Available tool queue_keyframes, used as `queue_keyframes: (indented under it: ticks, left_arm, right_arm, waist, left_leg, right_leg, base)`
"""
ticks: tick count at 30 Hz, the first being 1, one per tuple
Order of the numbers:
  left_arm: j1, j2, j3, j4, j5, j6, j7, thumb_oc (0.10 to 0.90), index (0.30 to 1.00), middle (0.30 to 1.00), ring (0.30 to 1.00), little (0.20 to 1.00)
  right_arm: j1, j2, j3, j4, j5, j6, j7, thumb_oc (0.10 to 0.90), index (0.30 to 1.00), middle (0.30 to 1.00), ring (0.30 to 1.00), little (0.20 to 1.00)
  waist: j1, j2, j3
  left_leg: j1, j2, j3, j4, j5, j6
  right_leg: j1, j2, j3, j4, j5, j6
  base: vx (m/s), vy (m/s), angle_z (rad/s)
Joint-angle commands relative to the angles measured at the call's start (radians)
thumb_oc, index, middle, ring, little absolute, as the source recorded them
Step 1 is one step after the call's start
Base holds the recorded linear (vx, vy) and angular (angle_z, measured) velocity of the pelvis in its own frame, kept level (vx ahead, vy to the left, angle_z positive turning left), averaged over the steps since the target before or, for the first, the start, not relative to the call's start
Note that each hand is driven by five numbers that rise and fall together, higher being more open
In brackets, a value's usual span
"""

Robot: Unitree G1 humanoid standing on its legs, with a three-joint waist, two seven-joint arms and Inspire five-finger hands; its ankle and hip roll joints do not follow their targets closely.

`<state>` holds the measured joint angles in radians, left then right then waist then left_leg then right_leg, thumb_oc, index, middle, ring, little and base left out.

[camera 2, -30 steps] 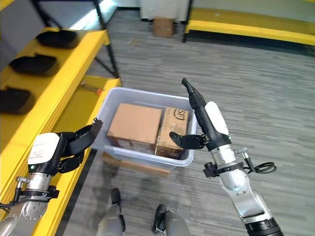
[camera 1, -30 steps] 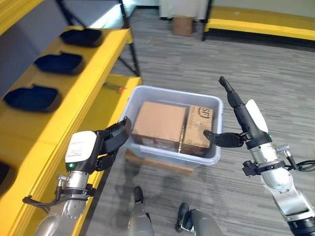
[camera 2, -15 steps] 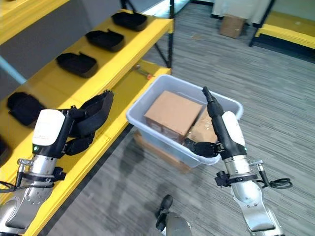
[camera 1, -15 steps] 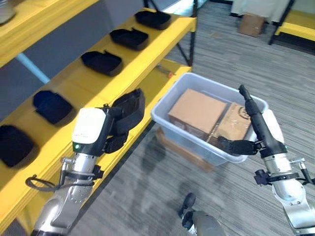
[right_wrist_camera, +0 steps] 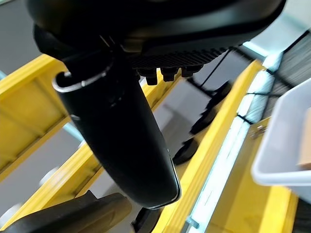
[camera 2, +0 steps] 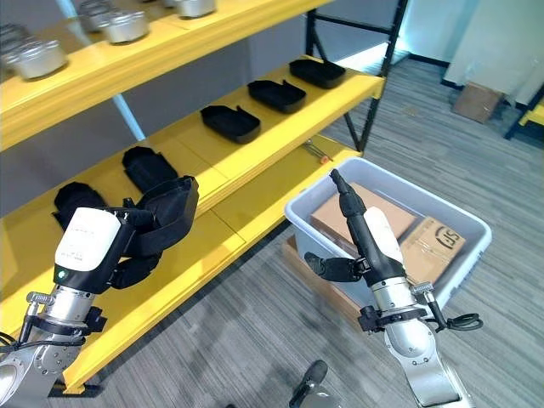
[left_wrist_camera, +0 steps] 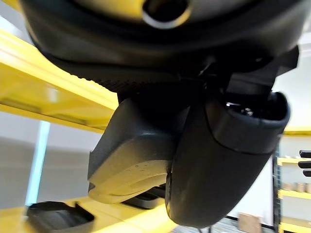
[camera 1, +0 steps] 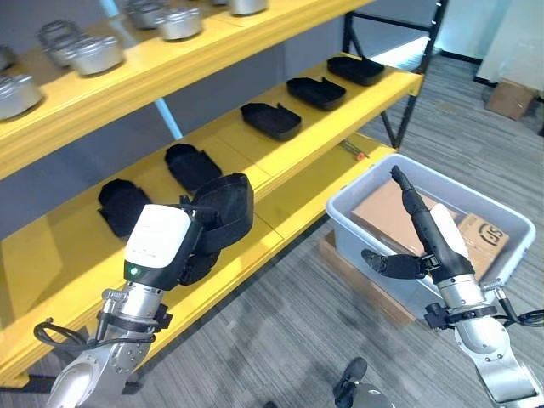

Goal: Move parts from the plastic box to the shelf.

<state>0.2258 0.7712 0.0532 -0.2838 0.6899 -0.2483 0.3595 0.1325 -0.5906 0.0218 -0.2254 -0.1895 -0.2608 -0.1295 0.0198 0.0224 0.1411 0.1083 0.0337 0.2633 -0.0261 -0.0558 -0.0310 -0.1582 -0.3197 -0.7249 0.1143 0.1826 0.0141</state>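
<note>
1. Your left hand (camera 1: 200, 229) hovered over the near edge of the yellow shelf (camera 1: 255, 166), fingers curled round a black part (camera 1: 228, 208).
2. Your right hand (camera 1: 416, 246) was held above the near left rim of the plastic box (camera 1: 344, 204), fingers straight, thumb spread, holding nothing.
3. You had black parts (camera 1: 270, 120) in a row on the shelf, and cardboard boxes (camera 1: 387, 208) in the plastic box.

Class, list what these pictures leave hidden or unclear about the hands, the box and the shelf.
- Black part: held in left hand, underside hidden, eye views.
- Plastic box: floor hidden beneath cardboard boxes.
- Metal parts on top shelf: cut off by edge.
- Right hand: open, empty.
</note>
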Motion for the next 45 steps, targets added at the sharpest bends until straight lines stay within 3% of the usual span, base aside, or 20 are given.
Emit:
queue_keyframes:
  ticks: [1,2,6,7,8,10,11,12,13,17,19,22,31,37,38,39,40,42,44,45]
  left_arm:
    - [-0.076,0.102,0.148,-0.141,-0.008,-0.018,0.085,0.400,0.300,0.300,0.300,0.300]
    - [-0.074,0.104,0.150,-0.143,-0.008,-0.017,0.084,0.400,0.300,0.300,0.300,0.300]
    - [-0.054,0.134,0.176,-0.142,-0.016,-0.019,0.070,0.400,0.300,0.300,0.300,0.300]
    - [-0.044,0.134,0.179,-0.132,-0.033,-0.025,0.057,0.400,0.300,0.300,0.300,0.300]
    - [-0.042,0.134,0.180,-0.133,-0.034,-0.026,0.057,0.400,0.300,0.300,0.300,0.300]
    - [-0.047,0.133,0.169,-0.115,-0.042,-0.023,0.041,0.400,0.300,0.300,0.300,0.300]
    - [-0.050,0.126,0.163,-0.105,-0.047,-0.023,0.025,0.400,0.300,0.300,0.300,0.300]
    - [-0.050,0.126,0.162,-0.105,-0.047,-0.022,0.025,0.400,0.300,0.300,0.300,0.300]
    - [-0.050,0.109,0.158,-0.096,-0.051,-0.018,0.012,0.400,0.300,0.300,0.300,0.300]
    - [-0.056,0.079,0.142,-0.082,-0.058,-0.009,0.003,0.400,0.300,0.300,0.300,0.300]
    - [-0.072,0.067,0.121,-0.069,-0.055,-0.008,0.004,0.400,0.300,0.300,0.300,0.300]
    - [-0.062,0.056,0.117,-0.074,-0.043,-0.010,0.004,0.400,0.300,0.300,0.300,0.300]
    - [-0.051,0.000,0.116,-0.079,-0.092,0.004,0.018,0.400,0.300,0.300,0.300,0.300]
    - [-0.068,-0.008,0.104,-0.075,-0.112,0.001,0.012,0.400,0.300,0.300,0.300,0.300]
    - [-0.079,-0.012,0.097,-0.077,-0.119,-0.003,0.009,0.400,0.300,0.300,0.300,0.300]
    - [-0.080,-0.011,0.097,-0.077,-0.119,-0.003,0.009,0.400,0.300,0.300,0.300,0.300]
    - [-0.092,-0.008,0.094,-0.079,-0.122,-0.002,0.007,0.400,0.300,0.300,0.300,0.300]
    - [-0.102,-0.008,0.095,-0.082,-0.128,0.000,0.009,0.400,0.300,0.300,0.300,0.300]
    - [-0.090,-0.013,0.112,-0.089,-0.138,-0.001,0.018,0.400,0.300,0.300,0.300,0.300]
    - [-0.081,-0.014,0.119,-0.090,-0.139,0.001,0.024,0.400,0.300,0.300,0.300,0.300]
  right_arm:
    - [-0.079,0.010,-0.028,-0.083,-0.014,-0.077,-0.025,0.900,1.000,1.000,1.000,1.000]
    - [-0.080,0.013,-0.027,-0.082,-0.016,-0.077,-0.026,0.900,1.000,1.000,1.000,1.000]
    - [-0.064,0.042,-0.032,-0.065,-0.022,-0.072,-0.023,0.900,1.000,1.000,1.000,1.000]
    - [-0.040,0.048,-0.044,-0.064,-0.025,-0.071,-0.012,0.900,1.000,1.000,1.000,1.000]
    - [-0.039,0.047,-0.044,-0.065,-0.024,-0.071,-0.012,0.900,1.000,1.000,1.000,1.000]
    - [0.004,0.049,-0.065,-0.074,-0.018,-0.076,0.002,0.900,1.000,1.000,1.000,1.000]
    - [0.034,0.048,-0.085,-0.086,-0.020,-0.083,0.013,0.900,1.000,1.000,1.000,1.000]
    - [0.034,0.048,-0.085,-0.086,-0.020,-0.083,0.013,0.900,1.000,1.000,1.000,1.000]
    - [0.048,0.049,-0.099,-0.086,-0.012,-0.088,0.018,0.900,1.000,1.000,1.000,1.000]
    - [0.048,0.034,-0.102,-0.079,-0.003,-0.091,0.024,0.900,1.000,1.000,1.000,1.000]
    - [0.041,0.026,-0.099,-0.082,-0.007,-0.096,0.021,0.900,1.000,1.000,1.000,1.000]
    - [0.052,0.028,-0.101,-0.081,-0.006,-0.097,0.026,0.900,1.000,1.000,1.000,1.000]
    - [0.027,0.014,-0.082,-0.075,0.017,-0.086,0.006,0.900,1.000,1.000,1.000,1.000]
    - [0.034,0.001,-0.089,-0.078,0.033,-0.095,-0.006,0.900,1.000,1.000,1.000,1.000]
    - [0.033,-0.008,-0.092,-0.077,0.035,-0.100,-0.010,0.900,1.000,1.000,1.000,1.000]
    - [0.032,-0.007,-0.092,-0.076,0.035,-0.100,-0.010,0.900,1.000,1.000,1.000,1.000]
    - [0.028,-0.014,-0.093,-0.076,0.034,-0.100,-0.014,0.900,1.000,1.000,1.000,1.000]
    - [0.020,-0.021,-0.095,-0.075,0.025,-0.099,-0.023,0.900,1.000,1.000,1.000,1.000]
    - [0.018,-0.019,-0.101,-0.078,0.007,-0.095,-0.042,0.900,1.000,1.000,1.000,1.000]
    - [0.020,-0.016,-0.099,-0.078,0.006,-0.097,-0.046,0.900,1.000,1.000,1.000,1.000]
  waist:
    - [-0.010,0.002,-0.033]
    - [-0.012,-0.001,-0.033]
    - [-0.036,0.002,-0.020]
    - [-0.070,0.006,-0.008]
    - [-0.062,0.006,-0.011]
    - [-0.105,0.012,-0.001]
    - [-0.124,0.009,0.001]
    - [-0.124,0.009,0.000]
    - [-0.130,-0.003,-0.002]
    - [-0.142,-0.013,0.001]
    - [-0.155,-0.015,0.009]
    - [-0.155,-0.026,-0.001]
    - [-0.129,-0.001,-0.049]
    - [-0.133,-0.001,-0.025]
    - [-0.127,-0.013,0.004]
    - [-0.129,-0.009,0.005]
    - [-0.126,-0.015,0.023]
    - [-0.122,-0.023,0.043]
    - [-0.125,-0.048,0.038]
    - [-0.122,-0.053,0.034]
  left_leg:
    - [0.005,-0.040,-0.027,-0.059,-0.027,0.028]
    - [0.006,-0.043,-0.029,-0.059,-0.028,0.031]
    - [0.028,-0.065,-0.068,-0.061,-0.042,0.059]
    - [0.029,-0.075,-0.093,-0.061,-0.022,0.073]
    - [0.027,-0.074,-0.085,-0.061,-0.024,0.072]
    - [0.031,-0.077,-0.141,-0.061,-0.008,0.072]
    - [0.028,-0.082,-0.176,-0.061,-0.003,0.071]
    - [0.028,-0.082,-0.177,-0.061,-0.003,0.071]
    - [0.022,-0.093,-0.197,-0.061,0.001,0.073]
    - [0.030,-0.101,-0.236,-0.061,0.003,0.067]
    - [0.045,-0.103,-0.257,-0.061,-0.004,0.065]
    - [0.067,-0.107,-0.268,-0.061,-0.027,0.059]
    - [0.068,-0.062,-0.309,-0.056,-0.022,0.037]
    - [-0.007,-0.032,-0.310,0.144,-0.055,-0.009]
    - [-0.081,-0.045,-0.284,0.302,0.012,-0.044]
    - [-0.089,-0.041,-0.289,0.321,-0.003,-0.045]
    - [-0.135,-0.039,-0.279,0.417,0.025,-0.063]
    - [-0.196,-0.007,-0.258,0.489,0.058,-0.061]
    - [-0.224,0.137,-0.211,0.370,0.071,-0.040]
    - [-0.208,0.178,-0.206,0.289,0.098,-0.045]
  right_leg:
    - [0.208,-0.080,0.117,-0.047,-0.006,0.222]
    - [0.208,-0.084,0.117,-0.042,-0.007,0.224]
    - [0.149,-0.064,0.305,0.047,-0.028,0.205]
    - [0.093,0.003,0.464,0.080,-0.040,0.165]
    - [0.080,0.004,0.475,0.092,-0.046,0.164]
    - [0.027,0.132,0.647,0.118,-0.101,0.130]
    - [0.002,0.206,0.692,0.124,-0.138,0.112]
    - [0.002,0.206,0.691,0.125,-0.139,0.112]
    - [-0.011,0.256,0.694,0.087,-0.140,0.106]
    - [-0.076,0.317,0.695,-0.002,-0.076,0.114]
    - [-0.106,0.331,0.718,-0.033,-0.048,0.119]
    - [-0.051,0.318,0.726,-0.079,-0.036,0.116]
    - [0.031,0.342,0.698,-0.092,-0.101,0.071]
    - [0.085,0.339,0.663,-0.084,-0.151,0.041]
    - [0.115,0.323,0.652,-0.086,-0.150,0.025]
    - [0.118,0.326,0.650,-0.088,-0.155,0.026]
    - [0.131,0.321,0.639,-0.089,-0.158,0.018]
    - [0.144,0.314,0.624,-0.088,-0.169,0.009]
    - [0.155,0.287,0.611,-0.085,-0.181,0.018]
    - [0.158,0.285,0.617,-0.083,-0.192,0.026]
  base:
    - [0.01,0.139,0.75]
    - [0.04,0.242,0.65]
    - [0.02,0.156,0.46]
    - [0.00,0.151,0.36]
    - [0.00,0.141,0.53]
    - [0.07,0.095,0.60]
    - [0.08,0.071,0.50]
    - [0.09,0.021,0.63]
    - [0.08,-0.041,0.97]
    - [0.11,-0.035,0.63]
    - [0.14,-0.071,0.18]
    - [0.14,-0.106,0.40]
    - [0.12,-0.127,0.29]
    - [0.04,-0.115,0.34]
    - [-0.01,-0.083,0.29]
    - [-0.03,-0.075,0.46]
    - [-0.02,-0.059,0.77]
    - [-0.02,-0.069,0.74]
    - [0.11,-0.002,0.26]
    - [0.18,0.038,0.21]
